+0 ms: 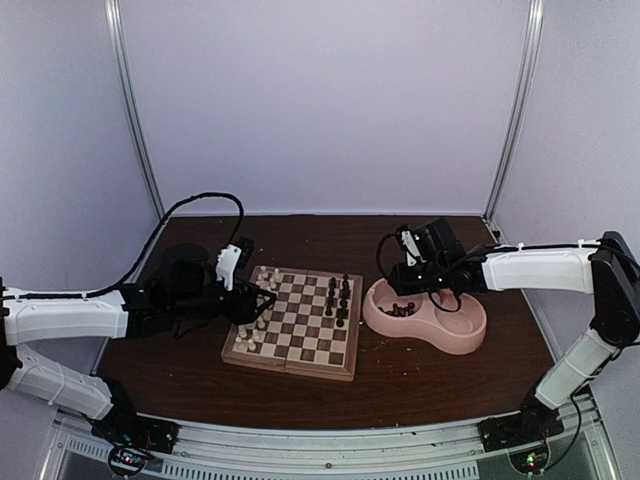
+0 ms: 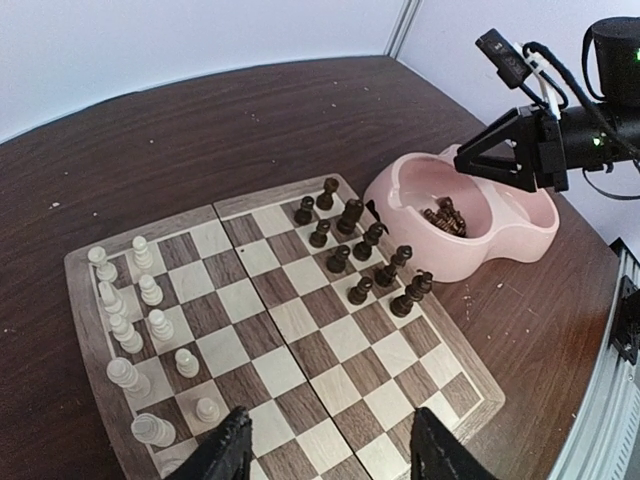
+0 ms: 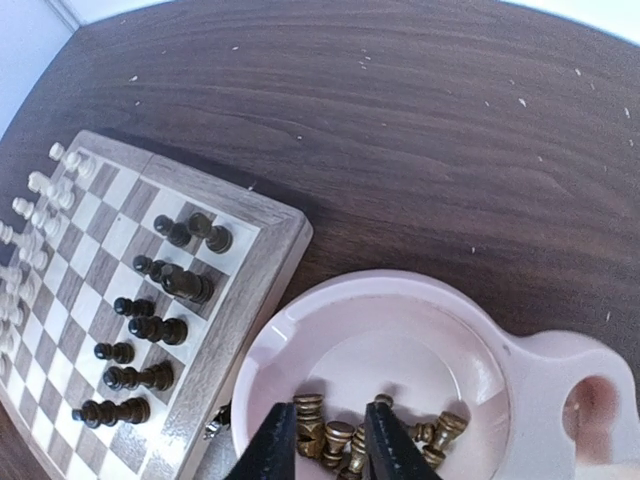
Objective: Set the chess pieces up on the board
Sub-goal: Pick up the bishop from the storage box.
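Observation:
The board (image 1: 292, 358) lies at the table's middle. Cream chess pieces (image 2: 128, 325) stand along its left side, and dark chess pieces (image 2: 365, 255) stand in two rows along its right side. My left gripper (image 2: 328, 412) is open and empty, low over the board's near-left part (image 1: 255, 300). More dark pieces (image 3: 340, 440) lie in a heap in the pink double bowl (image 3: 400, 285). My right gripper (image 3: 331, 408) is open and hangs above that compartment. Its fingers (image 3: 275, 445) are still above the heaped pieces. It also shows in the top view (image 1: 405, 290).
The pink bowl (image 1: 470, 340) stands right against the board's right edge. Its other compartment (image 3: 590, 410) lies farther right. The right arm's gripper (image 2: 500, 160) hangs over the bowl in the left wrist view. White walls enclose the dark table (image 1: 330, 240).

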Controlling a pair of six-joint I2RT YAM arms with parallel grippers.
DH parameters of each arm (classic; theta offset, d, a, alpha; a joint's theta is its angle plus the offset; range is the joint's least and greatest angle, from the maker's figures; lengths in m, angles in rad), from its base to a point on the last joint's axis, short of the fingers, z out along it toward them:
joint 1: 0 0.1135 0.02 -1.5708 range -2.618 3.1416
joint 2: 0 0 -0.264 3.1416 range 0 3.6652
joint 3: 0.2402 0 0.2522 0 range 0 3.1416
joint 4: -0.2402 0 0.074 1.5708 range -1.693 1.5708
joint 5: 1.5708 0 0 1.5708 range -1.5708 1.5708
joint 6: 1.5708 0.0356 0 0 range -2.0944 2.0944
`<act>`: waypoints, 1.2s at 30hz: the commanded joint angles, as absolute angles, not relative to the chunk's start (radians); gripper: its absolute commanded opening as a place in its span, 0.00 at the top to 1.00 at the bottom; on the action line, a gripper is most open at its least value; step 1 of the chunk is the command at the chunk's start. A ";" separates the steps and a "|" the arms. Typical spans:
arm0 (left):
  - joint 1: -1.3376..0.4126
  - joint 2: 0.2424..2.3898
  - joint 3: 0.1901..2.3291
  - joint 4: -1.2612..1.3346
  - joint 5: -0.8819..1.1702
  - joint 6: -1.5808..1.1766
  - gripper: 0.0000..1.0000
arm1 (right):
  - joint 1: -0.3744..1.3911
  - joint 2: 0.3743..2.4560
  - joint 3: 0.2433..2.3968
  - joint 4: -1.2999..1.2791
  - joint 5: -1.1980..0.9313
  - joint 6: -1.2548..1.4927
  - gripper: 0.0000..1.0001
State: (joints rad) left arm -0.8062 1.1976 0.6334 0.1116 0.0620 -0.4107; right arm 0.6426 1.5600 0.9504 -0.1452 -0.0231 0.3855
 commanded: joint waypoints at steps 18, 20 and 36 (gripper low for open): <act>-0.816 1.202 0.675 0.145 0.061 -0.390 0.45 | 0.640 1.893 1.251 -0.556 -0.095 0.327 0.44; -0.816 1.198 0.675 0.145 0.062 -0.390 0.45 | 0.640 1.922 1.258 -0.552 -0.115 0.325 0.42; -0.816 1.188 0.671 0.144 0.051 -0.388 0.45 | 0.639 1.716 1.129 -0.404 -0.089 0.340 0.86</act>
State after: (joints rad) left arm -0.8108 1.1969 0.6472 0.1104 0.0597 -0.4095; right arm 0.6426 1.8133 1.1713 -0.4759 -0.1226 0.3305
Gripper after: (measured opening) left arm 0.549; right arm 0.155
